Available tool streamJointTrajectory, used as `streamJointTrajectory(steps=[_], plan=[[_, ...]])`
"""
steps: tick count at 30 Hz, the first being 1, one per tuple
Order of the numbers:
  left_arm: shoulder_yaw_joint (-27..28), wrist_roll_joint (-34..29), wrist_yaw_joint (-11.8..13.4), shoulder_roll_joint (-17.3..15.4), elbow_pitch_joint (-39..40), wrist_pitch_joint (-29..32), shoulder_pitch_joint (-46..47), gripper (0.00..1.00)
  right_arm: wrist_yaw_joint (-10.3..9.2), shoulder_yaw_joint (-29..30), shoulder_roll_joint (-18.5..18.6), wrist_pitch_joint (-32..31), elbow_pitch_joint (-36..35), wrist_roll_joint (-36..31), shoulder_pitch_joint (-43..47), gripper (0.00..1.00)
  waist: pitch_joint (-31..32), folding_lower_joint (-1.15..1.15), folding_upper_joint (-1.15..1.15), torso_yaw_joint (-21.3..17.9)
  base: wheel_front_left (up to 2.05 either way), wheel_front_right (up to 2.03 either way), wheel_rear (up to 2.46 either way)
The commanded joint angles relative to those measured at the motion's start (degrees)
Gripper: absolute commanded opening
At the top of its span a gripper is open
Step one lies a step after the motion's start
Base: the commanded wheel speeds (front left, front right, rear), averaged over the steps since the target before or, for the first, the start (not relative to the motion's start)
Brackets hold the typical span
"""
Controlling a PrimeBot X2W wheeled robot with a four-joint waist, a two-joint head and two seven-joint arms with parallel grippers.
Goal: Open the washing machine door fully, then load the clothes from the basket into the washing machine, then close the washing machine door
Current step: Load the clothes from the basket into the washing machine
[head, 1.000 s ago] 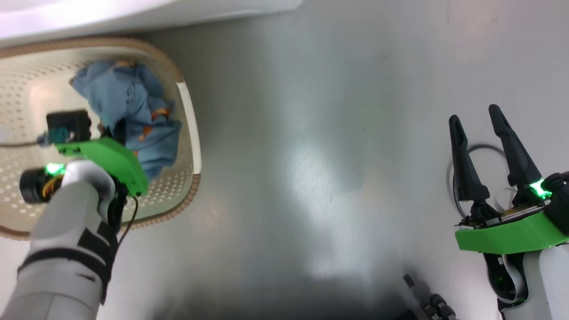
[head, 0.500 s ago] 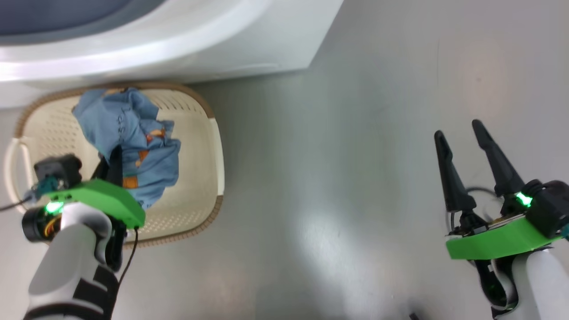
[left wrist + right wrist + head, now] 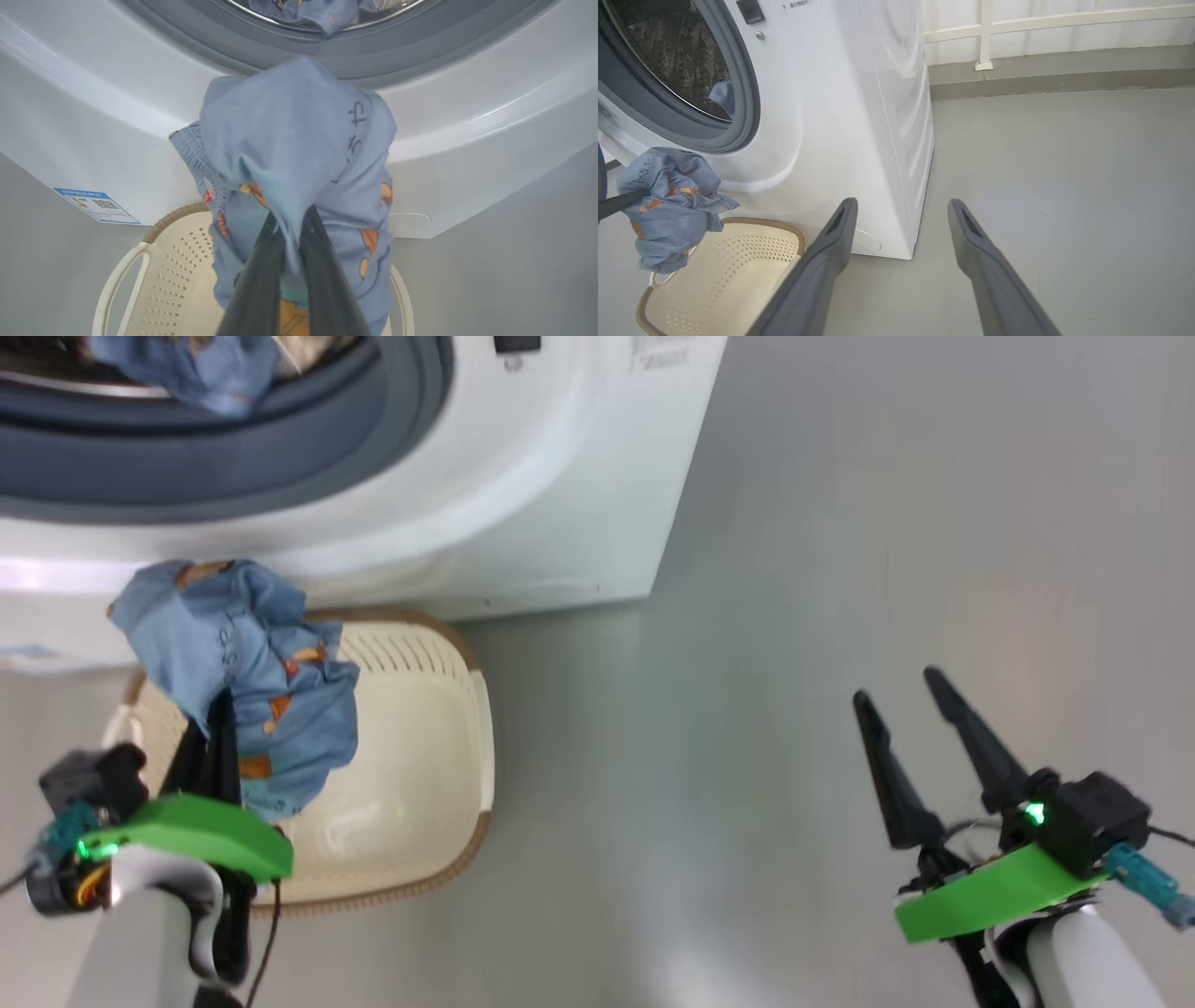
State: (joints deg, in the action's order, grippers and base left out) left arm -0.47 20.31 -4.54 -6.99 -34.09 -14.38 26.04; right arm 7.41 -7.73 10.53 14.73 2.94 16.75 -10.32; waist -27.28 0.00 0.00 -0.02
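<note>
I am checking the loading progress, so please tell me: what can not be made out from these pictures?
1. Drum: dark in the right wrist view, cut by the top edge in the head view; how many garments lie inside is unclear.
2. Basket floor: in the head view the held blue garment and the left gripper cover its left part.
3. Label: print too small in the left wrist view.

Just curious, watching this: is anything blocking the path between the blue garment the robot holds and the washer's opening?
Nothing visible does. The left gripper holds the blue garment above the basket, below the open drum mouth, where another garment lies.
</note>
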Motion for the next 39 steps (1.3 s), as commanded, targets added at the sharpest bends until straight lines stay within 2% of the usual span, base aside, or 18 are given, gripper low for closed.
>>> streamJointTrajectory(steps=[1,16,23,39], plan=[[2.19,-0.84,0.34,-1.55,2.02,-0.62,-1.87,0.0,0.08,-1.66,-0.04,0.27,-1.06,0.08,1.42,1.0,4.74,0.0,0.0,-0.42,0.0,0.0,0.0],[6.8,-5.51,1.51,0.58,19.05,-0.62,-14.96,0.0,0.08,-3.71,-0.94,0.27,1.21,-0.36,6.25,1.0,17.37,0.0,0.0,-0.79,0.0,0.0,0.0],[8.68,-8.66,3.31,1.23,26.82,-0.62,-21.15,0.0,0.08,-3.07,-1.74,0.27,1.09,-1.03,8.17,1.0,21.86,0.0,0.0,-1.51,0.0,0.0,0.0],[11.33,-11.06,4.87,2.93,37.03,-0.62,-32.58,0.0,0.08,-1.7,-2.64,0.27,0.5,-1.77,11.15,1.0,26.28,0.0,0.0,-2.74,0.0,0.0,0.0]])
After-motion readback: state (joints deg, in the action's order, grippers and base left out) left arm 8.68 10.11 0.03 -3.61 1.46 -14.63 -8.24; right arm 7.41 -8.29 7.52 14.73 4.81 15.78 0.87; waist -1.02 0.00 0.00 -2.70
